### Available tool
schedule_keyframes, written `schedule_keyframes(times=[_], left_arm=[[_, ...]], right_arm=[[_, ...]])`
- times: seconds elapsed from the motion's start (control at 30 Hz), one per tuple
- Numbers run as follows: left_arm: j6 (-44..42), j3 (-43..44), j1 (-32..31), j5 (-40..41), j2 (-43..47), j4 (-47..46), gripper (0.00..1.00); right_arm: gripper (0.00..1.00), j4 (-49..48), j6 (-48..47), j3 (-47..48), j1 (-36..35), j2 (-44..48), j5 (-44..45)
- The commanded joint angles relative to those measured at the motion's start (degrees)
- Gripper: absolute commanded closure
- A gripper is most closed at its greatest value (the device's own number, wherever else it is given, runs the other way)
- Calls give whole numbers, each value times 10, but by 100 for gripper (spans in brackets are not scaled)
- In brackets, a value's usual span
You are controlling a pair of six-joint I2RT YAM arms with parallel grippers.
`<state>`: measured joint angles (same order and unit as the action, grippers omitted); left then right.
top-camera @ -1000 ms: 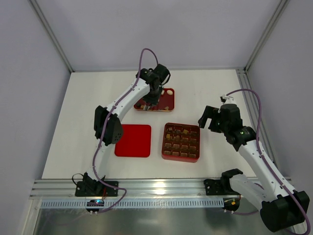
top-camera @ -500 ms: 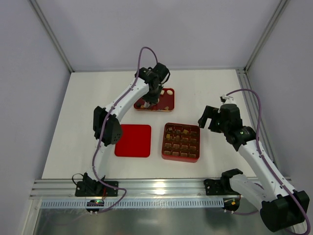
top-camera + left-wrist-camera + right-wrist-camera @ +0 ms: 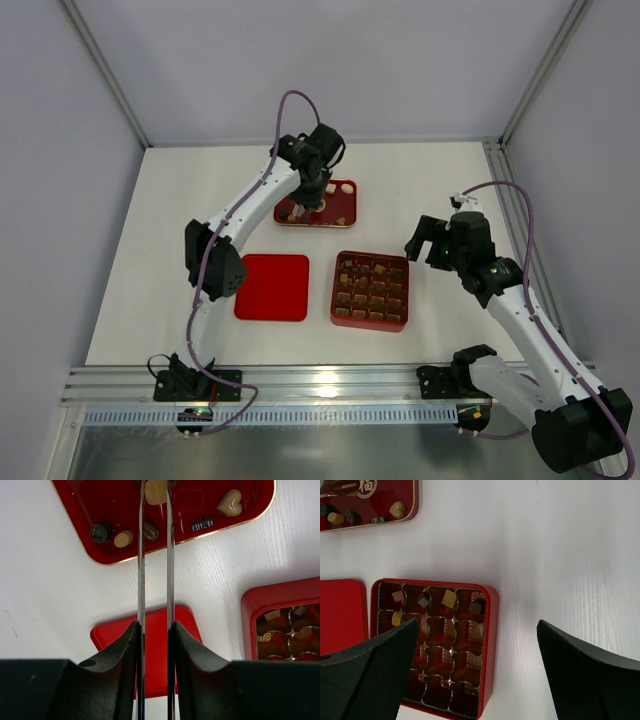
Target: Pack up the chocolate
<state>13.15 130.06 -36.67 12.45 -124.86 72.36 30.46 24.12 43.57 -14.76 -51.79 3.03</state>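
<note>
Chocolate lies in two places on the table. Nearest me, toward the middle of the near edge, the red gridded box has dark and tan pieces in the far row of its cells. The flat red lid lies just left of the box, with a strip of bare table between them. My right gripper hangs just right of the box, toward the table's right edge, its jaws spread wide with nothing between them. Farther out, near the far edge, the red tray carries loose pieces: a dark round one, a tan cup, a dark oval, a striped roll and a cream heart. My left gripper reaches over that tray, its thin fingers clamped on a cream piece. The piece looks lifted clear of the tray floor, though from this angle I am not sure.
</note>
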Motion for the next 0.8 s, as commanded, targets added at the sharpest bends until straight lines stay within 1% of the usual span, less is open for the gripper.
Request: schedule_keyframes(times=[0.0,0.3,0.43,0.77], left_arm=[[5,24,2,6,40,4,73],[15,14,-5,-1,66,5,73],[21,-3,-17,-1,87,3,73],[57,-87,-84,14,165,-13,73]], right_arm=[[0,-19,3,12,2,-1,3],[0,-19,4,15,2,-2,8],[0,-19,6,17,2,-2,8],[0,-15,11,26,2,1,15]])
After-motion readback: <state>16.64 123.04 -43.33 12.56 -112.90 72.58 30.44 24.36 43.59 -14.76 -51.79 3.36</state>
